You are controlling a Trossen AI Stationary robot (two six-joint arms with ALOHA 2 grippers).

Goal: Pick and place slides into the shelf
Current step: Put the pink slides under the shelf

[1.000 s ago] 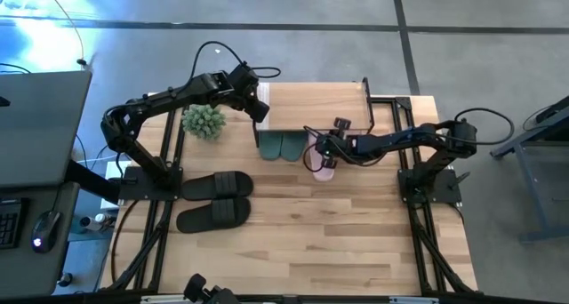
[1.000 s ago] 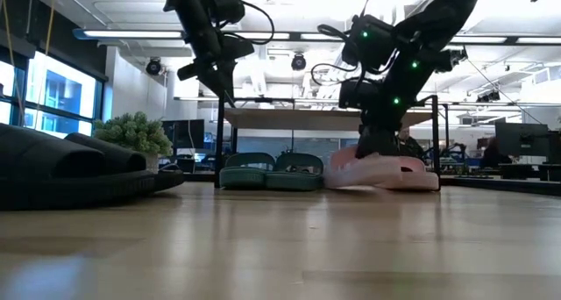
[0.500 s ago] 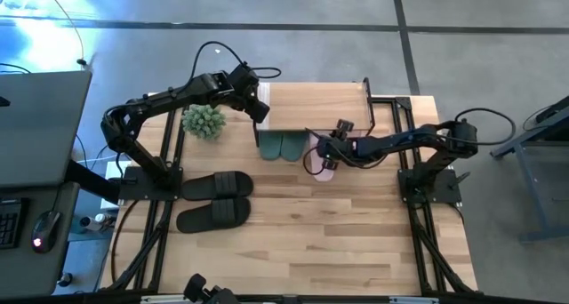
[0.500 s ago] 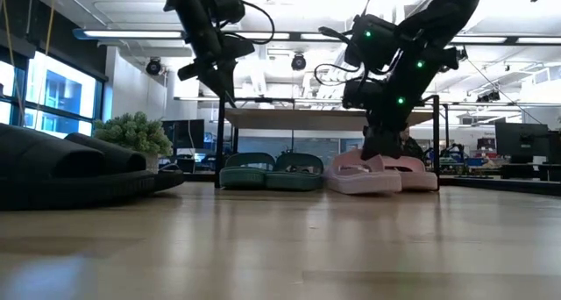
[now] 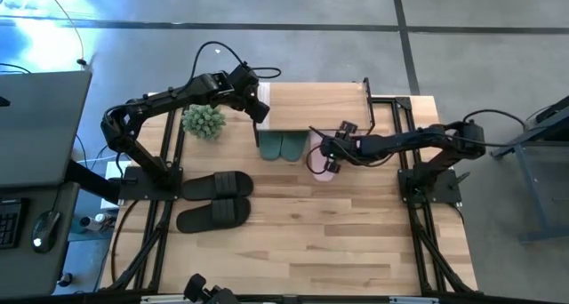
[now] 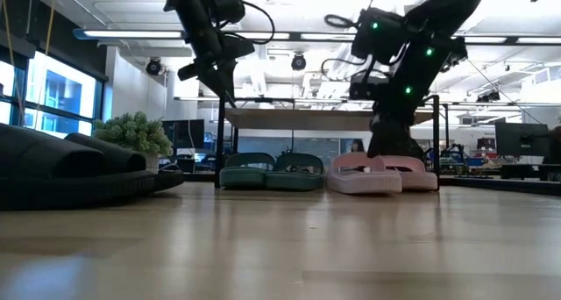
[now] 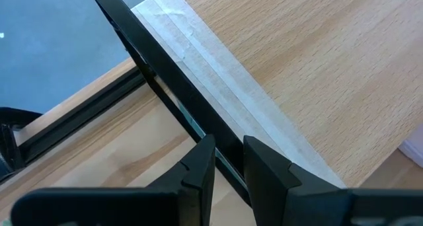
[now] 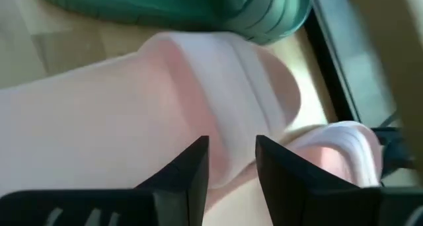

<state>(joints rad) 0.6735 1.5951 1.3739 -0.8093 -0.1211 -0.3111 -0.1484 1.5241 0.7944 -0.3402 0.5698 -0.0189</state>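
Note:
The shelf point(image 5: 320, 104) stands at the table's far side, a light plank on black legs point(image 6: 298, 117). My left gripper point(image 5: 260, 111) is shut on its left end. Under it the dark green slides point(image 5: 283, 146) lie flat side by side point(image 6: 267, 170). Right of them the pink slides point(image 5: 324, 169) also lie flat on the table point(image 6: 364, 174), heels sticking out toward the near edge. My right gripper point(image 5: 327, 151) hangs open just above a pink slide's strap point(image 8: 218, 80), with its fingers point(image 8: 192, 170) touching nothing. The black slides point(image 5: 218, 185) lie at the near left. My left gripper pinches the shelf's black metal rail point(image 7: 198, 130) between its two fingers, at the left end of the plank point(image 7: 317, 67). The fingers slant down from above and lie across the rail. The shelf stands on its legs on the table.
A small green plant point(image 5: 204, 120) stands left of the shelf, close to my left arm. The second black slide point(image 5: 213, 215) lies nearer the front edge. Bare wooden tabletop point(image 5: 356, 233) spreads across the near and right parts.
My right gripper has let go of the pink slide and risen a little, drawing back toward the table's right. The slide, tilted with one end raised a second ago, now lies flat beside the other pink one. My left gripper has kept still.

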